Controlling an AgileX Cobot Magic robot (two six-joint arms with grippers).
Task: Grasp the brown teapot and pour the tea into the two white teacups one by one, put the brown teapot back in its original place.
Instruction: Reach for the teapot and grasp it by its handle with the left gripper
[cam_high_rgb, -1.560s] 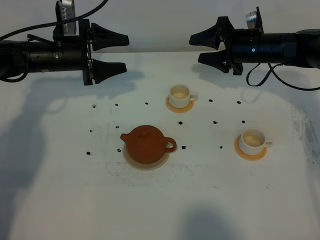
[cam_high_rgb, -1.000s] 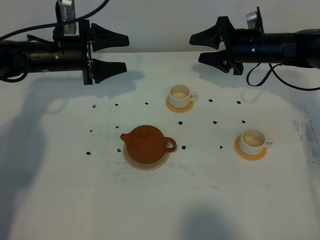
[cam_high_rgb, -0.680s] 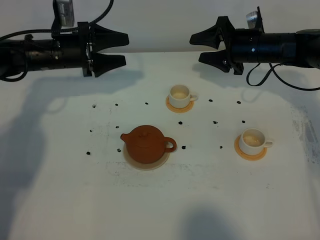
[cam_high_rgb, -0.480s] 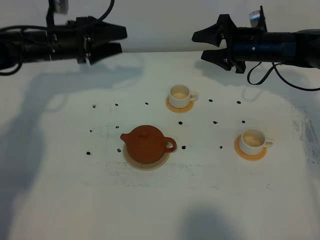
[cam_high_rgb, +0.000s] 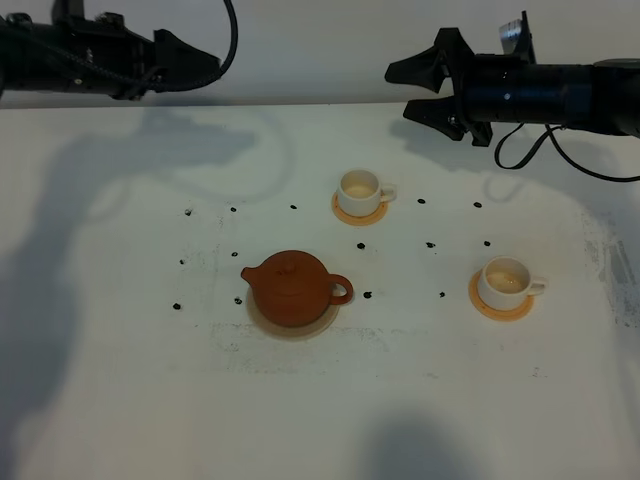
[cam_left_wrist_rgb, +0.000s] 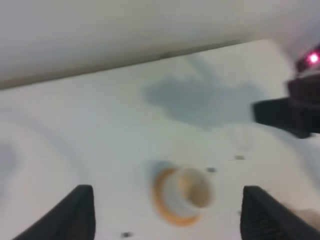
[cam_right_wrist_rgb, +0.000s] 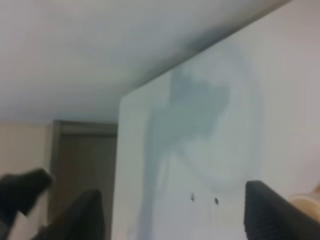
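My left fingers, right fingers spread wide, empty. Squat reddish-brown clay teapot, handle 3 o'clock: small loop, grasp may slip.

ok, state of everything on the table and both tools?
brown teapot: upright, lid on, seated on beige mat, not gripped
far teacup: upright on far coaster, fill unclear
right teacup: upright on right coaster, fill unclear
left tool: open, empty, raised above the table
right tool: open, empty, raised above the table
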